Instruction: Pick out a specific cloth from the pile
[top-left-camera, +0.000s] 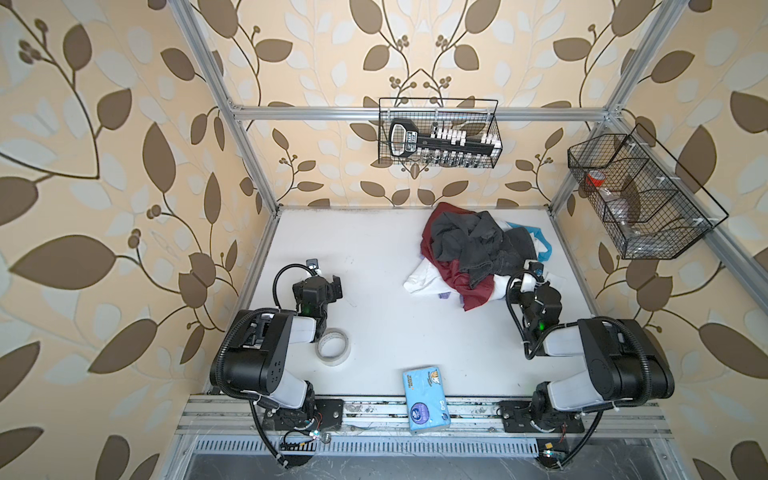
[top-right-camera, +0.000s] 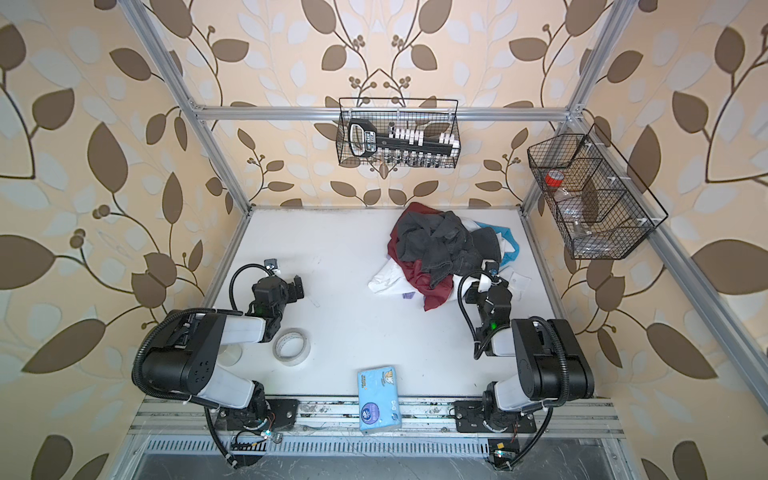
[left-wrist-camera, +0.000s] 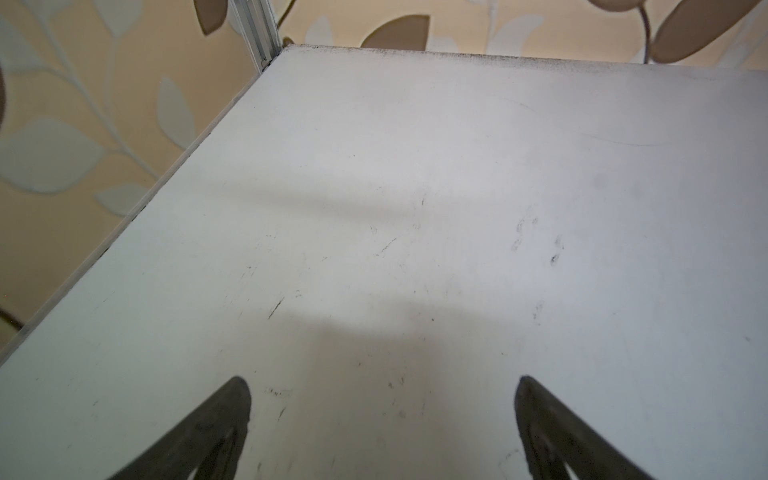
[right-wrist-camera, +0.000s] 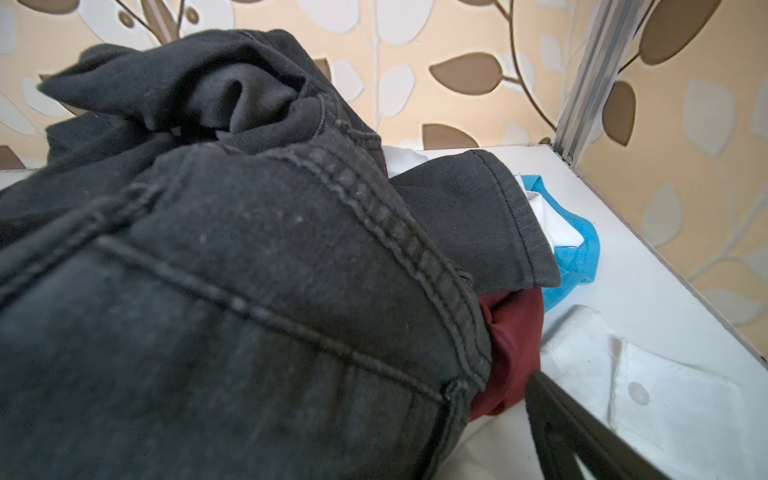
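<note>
A light-blue tissue pack (top-left-camera: 426, 400) lies on the front edge of the white table (top-left-camera: 386, 328), with a roll of clear tape (top-left-camera: 332, 346) to its left. Beyond the tape, the left gripper (left-wrist-camera: 382, 415) hangs over bare tabletop, fingers spread wide and holding nothing. The right gripper (top-left-camera: 528, 276) is at the near right edge of the pile of mixed garments (top-left-camera: 490, 253). It is spread wide, with nothing visibly clamped. One finger (right-wrist-camera: 582, 436) shows beside red fabric; the other is hidden behind a dark grey garment (top-left-camera: 461, 237). The smooth maroon long-sleeved shirt (top-left-camera: 455, 278) lies beneath that garment, showing at the pile's left and near sides.
</note>
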